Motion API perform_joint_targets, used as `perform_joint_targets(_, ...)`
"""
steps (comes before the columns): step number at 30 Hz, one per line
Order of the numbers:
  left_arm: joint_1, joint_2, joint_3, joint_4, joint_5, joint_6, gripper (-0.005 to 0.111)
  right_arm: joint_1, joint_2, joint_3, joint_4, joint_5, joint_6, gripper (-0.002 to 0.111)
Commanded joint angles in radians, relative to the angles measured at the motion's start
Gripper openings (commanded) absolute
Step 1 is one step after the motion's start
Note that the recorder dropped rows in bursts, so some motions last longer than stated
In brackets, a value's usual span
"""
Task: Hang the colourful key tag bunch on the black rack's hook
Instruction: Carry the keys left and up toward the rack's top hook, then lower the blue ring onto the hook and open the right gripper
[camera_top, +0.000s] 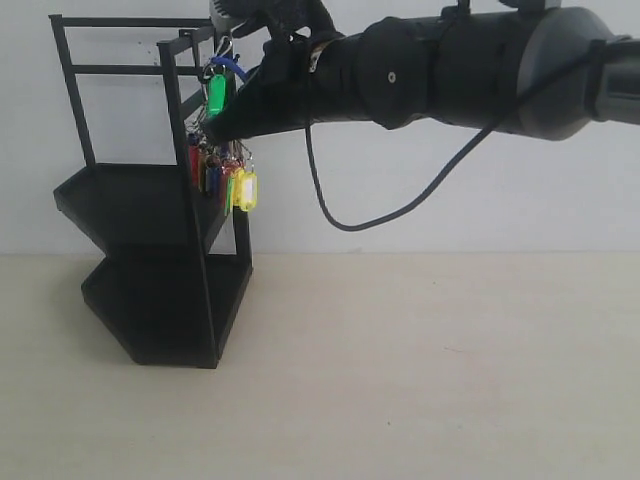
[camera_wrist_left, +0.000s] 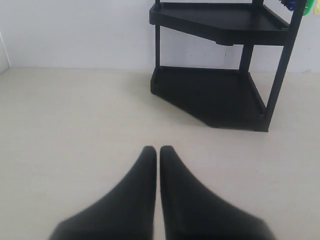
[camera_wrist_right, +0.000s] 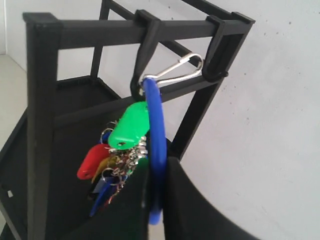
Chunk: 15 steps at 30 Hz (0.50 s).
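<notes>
The colourful key tag bunch (camera_wrist_right: 125, 150) hangs at the top front of the black rack (camera_top: 150, 250). Its green tag (camera_top: 215, 95) sits highest, with red, blue and yellow tags (camera_top: 245, 190) lower down. My right gripper (camera_wrist_right: 159, 161) is shut on the bunch's blue loop (camera_wrist_right: 156, 120). The loop's top and a silver clip (camera_wrist_right: 175, 70) sit right at the lower curl of the hook (camera_wrist_right: 145, 50) on the top bar; I cannot tell whether the loop rests on it. My left gripper (camera_wrist_left: 158, 150) is shut on nothing, low over the table, facing the rack (camera_wrist_left: 215, 95).
A second hook (camera_wrist_right: 217, 50) sits further along the same top bar. The right arm (camera_top: 450, 70) reaches across from the right with a black cable (camera_top: 350, 215) drooping under it. A white wall stands behind the rack. The beige tabletop (camera_top: 420, 380) stretches in front.
</notes>
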Motion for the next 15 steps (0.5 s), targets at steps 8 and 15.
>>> perform_joint_targets(8, 0.002, 0.004, -0.002, -0.003, -0.002, 0.0, 0.004, 0.017, -0.009, -0.014, -0.004, 0.032, -0.01, 0.045)
perform_joint_targets(15, 0.002, 0.004, -0.002, -0.003, -0.002, 0.0, 0.004, 0.017, -0.011, -0.014, -0.002, 0.063, -0.004, 0.066)
